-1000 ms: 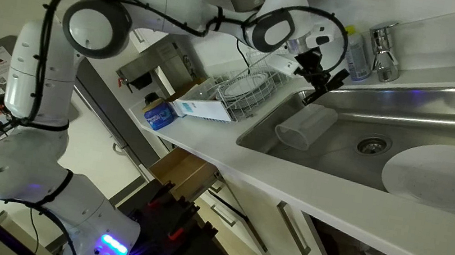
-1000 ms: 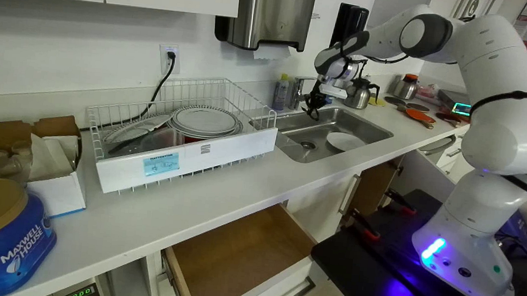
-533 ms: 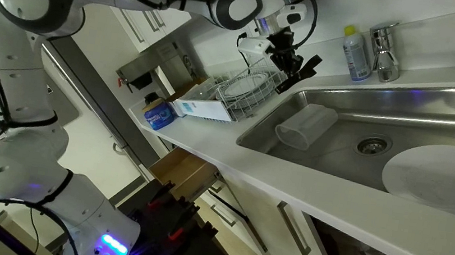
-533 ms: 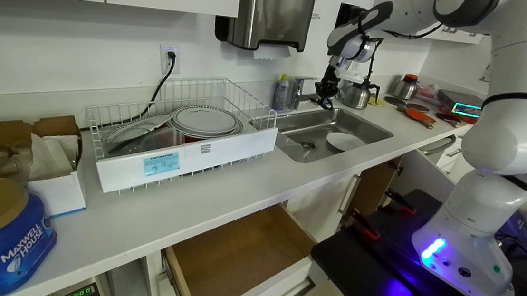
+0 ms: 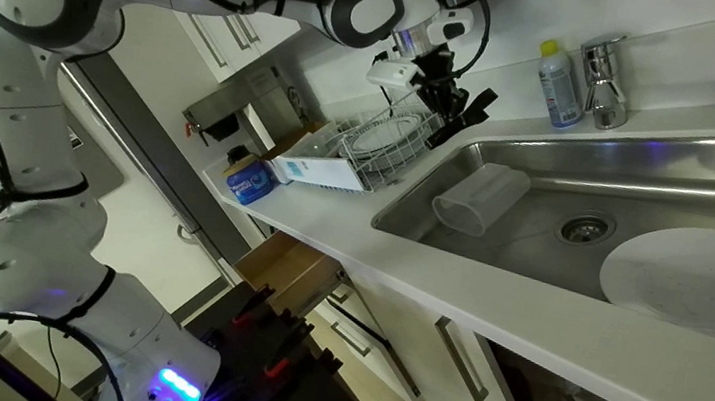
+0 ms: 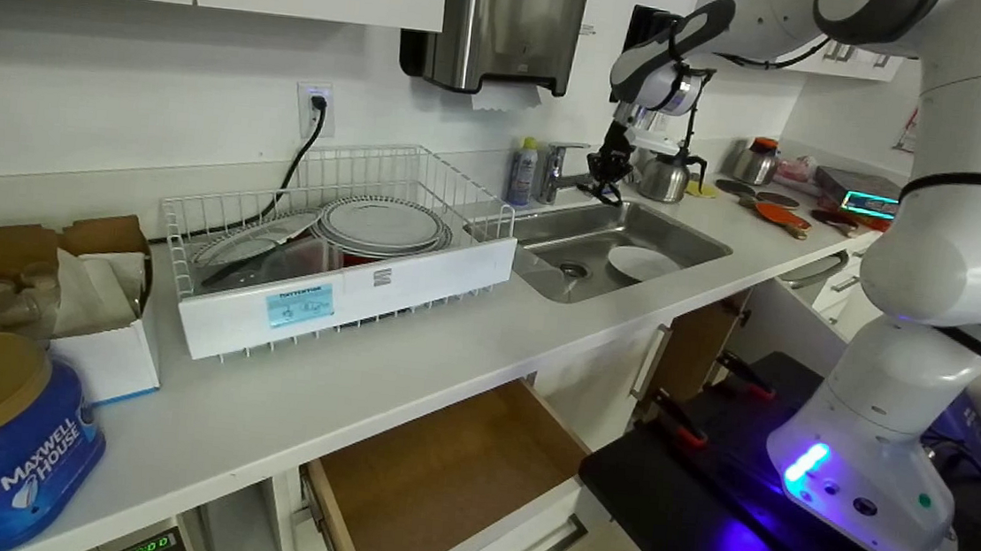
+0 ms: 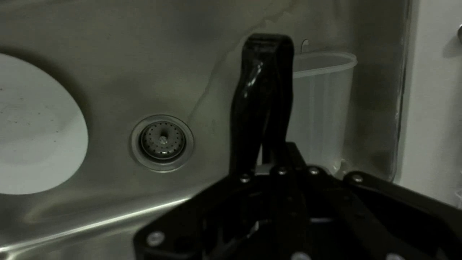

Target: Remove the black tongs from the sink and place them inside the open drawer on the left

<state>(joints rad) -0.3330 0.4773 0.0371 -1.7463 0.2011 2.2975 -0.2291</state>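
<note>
The black tongs show in the wrist view (image 7: 252, 94) as a glossy looped end reaching up past the fingers. My gripper (image 7: 269, 168) is shut on the tongs and holds them raised over the sink (image 7: 119, 47). The rest of the tongs is hidden by the dark fingers. The gripper shows in both exterior views (image 5: 453, 104) (image 6: 611, 166), with the tongs (image 5: 477, 108) crosswise at its end. The pulled-out wooden drawer (image 6: 456, 468) is under the counter, well away from the gripper, and its visible bottom is bare. It also shows in an exterior view (image 5: 287, 261).
A white plate (image 5: 703, 280) and a clear plastic container (image 5: 481, 198) lie in the sink. A faucet (image 6: 553, 174) and spray bottle (image 6: 523, 172) stand behind it. A white dish rack (image 6: 275, 301) with plates, a cardboard box (image 6: 105, 313) and a blue coffee tub (image 6: 39, 458) stand on the counter.
The arm has swung and lifted, carrying the tongs up: leftward in one picture, slightly rightward in another. Nearly all of this came in the earlier half second. The drawer and sink items have not moved.
</note>
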